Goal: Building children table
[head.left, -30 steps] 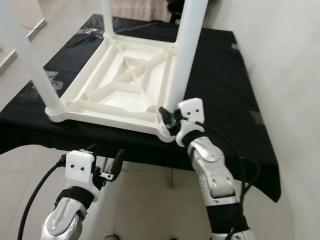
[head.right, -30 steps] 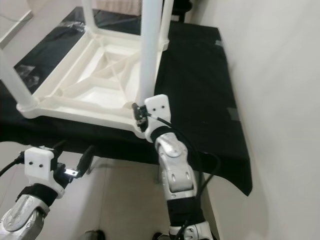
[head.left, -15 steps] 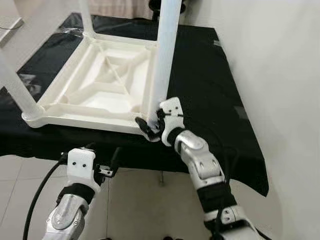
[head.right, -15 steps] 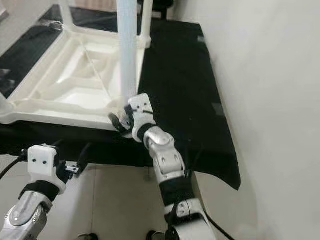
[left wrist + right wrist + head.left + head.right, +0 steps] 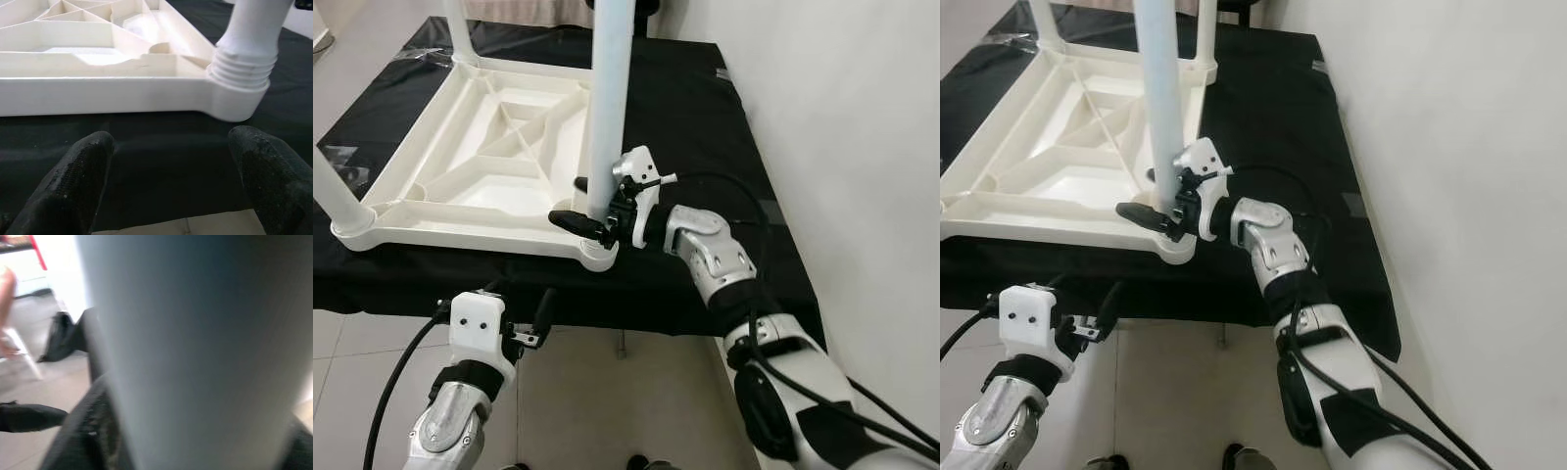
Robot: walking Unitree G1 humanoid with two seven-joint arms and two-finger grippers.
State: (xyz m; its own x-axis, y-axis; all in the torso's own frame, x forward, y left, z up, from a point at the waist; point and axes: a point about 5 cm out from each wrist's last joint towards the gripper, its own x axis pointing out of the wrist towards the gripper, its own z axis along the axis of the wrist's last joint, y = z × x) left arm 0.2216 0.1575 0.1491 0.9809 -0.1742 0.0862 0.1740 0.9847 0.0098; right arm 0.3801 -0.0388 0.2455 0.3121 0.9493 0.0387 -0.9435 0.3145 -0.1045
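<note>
A white plastic children's table lies upside down on a bench covered in black cloth. Its legs stand upward. My right gripper is open around the near right leg just above its threaded socket, with one black finger in front of the leg and one behind. In the right wrist view the leg sits blurred and close between the fingers. My left gripper hangs open below the bench's front edge, facing the table's near corner and apart from it.
A white wall runs close along the bench's right side. Another leg rises at the near left corner and one at the far corner. Tiled floor lies below the front edge.
The camera has swung, so the whole scene has shifted left. My right gripper went from the table's corner to around the base of the near right leg. The left gripper stays low.
</note>
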